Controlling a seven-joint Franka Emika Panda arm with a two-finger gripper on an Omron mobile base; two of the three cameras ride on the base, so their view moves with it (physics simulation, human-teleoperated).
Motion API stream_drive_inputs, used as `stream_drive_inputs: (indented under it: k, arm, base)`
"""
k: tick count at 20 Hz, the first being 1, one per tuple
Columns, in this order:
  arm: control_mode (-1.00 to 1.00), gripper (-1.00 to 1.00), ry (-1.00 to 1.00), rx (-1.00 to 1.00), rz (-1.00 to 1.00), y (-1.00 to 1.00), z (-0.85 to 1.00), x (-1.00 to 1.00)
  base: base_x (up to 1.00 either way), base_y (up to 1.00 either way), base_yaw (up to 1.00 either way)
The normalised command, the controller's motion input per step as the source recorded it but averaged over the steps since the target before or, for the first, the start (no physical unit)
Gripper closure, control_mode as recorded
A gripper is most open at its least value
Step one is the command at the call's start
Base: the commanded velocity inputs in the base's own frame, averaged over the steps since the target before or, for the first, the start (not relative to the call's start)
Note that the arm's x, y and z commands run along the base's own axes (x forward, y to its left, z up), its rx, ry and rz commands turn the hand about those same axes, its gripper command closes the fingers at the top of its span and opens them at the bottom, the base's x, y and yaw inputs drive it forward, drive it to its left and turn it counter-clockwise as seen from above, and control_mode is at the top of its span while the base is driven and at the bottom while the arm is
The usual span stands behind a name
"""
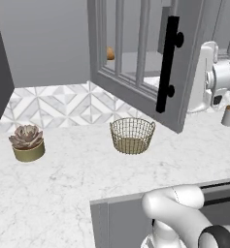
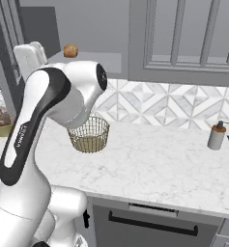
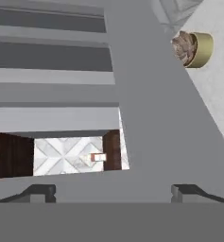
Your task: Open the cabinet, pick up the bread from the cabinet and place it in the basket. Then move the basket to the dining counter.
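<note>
Inside cabinet point(image 1: 136, 72) | bread point(image 1: 110, 53) on shelf | end effector point(image 3: 113, 191) apart, open

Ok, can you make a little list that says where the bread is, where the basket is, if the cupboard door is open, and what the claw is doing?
cabinet door: swung open
bread: on the shelf inside the cabinet
basket: empty, upright on the marble worktop below the open door
claw: open, holding nothing, close to the grey door
plant pot: on the worktop, off to the basket's side
</note>
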Motion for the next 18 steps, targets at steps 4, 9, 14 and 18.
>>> stream_drive_inputs:
  k: [4, 9, 14, 18]
  arm:
    - [-1.00, -1.00, 0.00, 0.00, 0.13, 1.00, 0.00, -0.89]
    - [-1.00, -1.00, -0.01, 0.00, 0.01, 1.00, -0.15, -0.14]
    - [-1.00, -1.00, 0.00, -0.09, -0.03, 0.68, -0.15, 0.54]
    - [-1.00, -1.00, 0.01, -0.22, -0.03, -0.63, 0.00, 0.47]
  base:
    - [0.00, 0.00, 0.00]
    - [0.00, 0.00, 0.00]
    - [0.00, 0.00, 0.00]
    - [0.00, 0.00, 0.00]
